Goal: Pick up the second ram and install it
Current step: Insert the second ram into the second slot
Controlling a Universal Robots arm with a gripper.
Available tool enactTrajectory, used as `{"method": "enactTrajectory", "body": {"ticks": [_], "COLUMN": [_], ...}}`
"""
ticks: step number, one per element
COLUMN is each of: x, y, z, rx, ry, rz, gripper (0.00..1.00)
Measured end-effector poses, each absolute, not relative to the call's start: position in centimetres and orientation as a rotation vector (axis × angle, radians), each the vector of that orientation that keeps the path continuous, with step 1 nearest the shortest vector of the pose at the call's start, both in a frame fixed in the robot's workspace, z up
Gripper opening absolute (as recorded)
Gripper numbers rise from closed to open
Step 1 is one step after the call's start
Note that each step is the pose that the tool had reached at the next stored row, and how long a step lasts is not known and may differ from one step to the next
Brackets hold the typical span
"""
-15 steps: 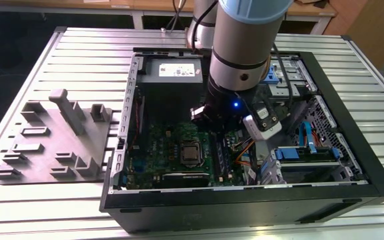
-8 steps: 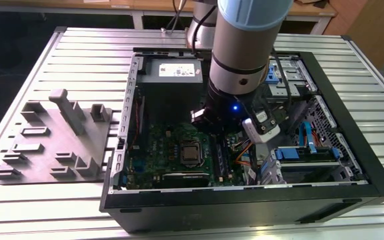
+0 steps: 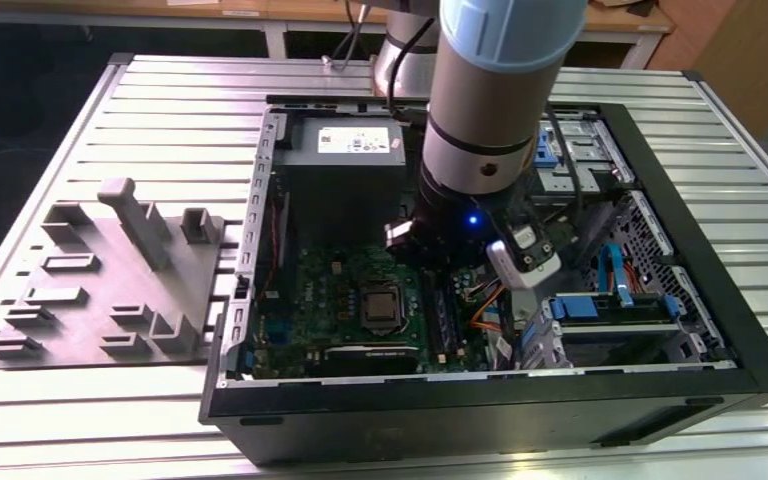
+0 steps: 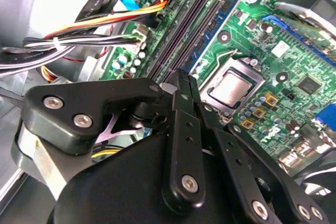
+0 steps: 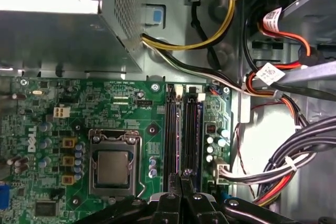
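Note:
My gripper (image 4: 181, 80) is shut, its two thin black fingers pressed together with nothing visible between them. Its tips hang just over one end of the long black memory slots (image 4: 184, 30) on the green motherboard (image 4: 294, 61). In the first wrist view my gripper (image 5: 181, 178) lines up with the same slots (image 5: 191, 129). A blue-green strip (image 4: 218, 22) stands in the slot nearest the CPU socket (image 4: 231, 85); I cannot tell whether it is the second ram. In the exterior view my arm (image 3: 471, 230) reaches down into the open computer case (image 3: 491, 400).
Bundles of orange, black and white cables (image 4: 94, 30) run close beside the slots. The grey moulded fixture (image 3: 104, 290) sits on the slatted table at the exterior view's left. The power supply (image 3: 344, 140) and drive bays (image 3: 624, 300) crowd the inside of the case.

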State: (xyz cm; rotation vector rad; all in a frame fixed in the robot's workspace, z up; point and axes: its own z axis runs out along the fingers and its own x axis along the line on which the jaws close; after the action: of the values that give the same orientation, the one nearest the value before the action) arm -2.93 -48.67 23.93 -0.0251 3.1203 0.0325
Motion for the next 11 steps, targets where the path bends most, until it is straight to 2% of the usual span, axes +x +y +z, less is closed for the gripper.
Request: {"method": "enactTrajectory", "body": {"ticks": [11], "x": [-2.96], "y": [-48.18], "z": [23.23], "rx": [-0.025], "ry": [3.120], "rz": [0.035], "gripper": [0.11]}}
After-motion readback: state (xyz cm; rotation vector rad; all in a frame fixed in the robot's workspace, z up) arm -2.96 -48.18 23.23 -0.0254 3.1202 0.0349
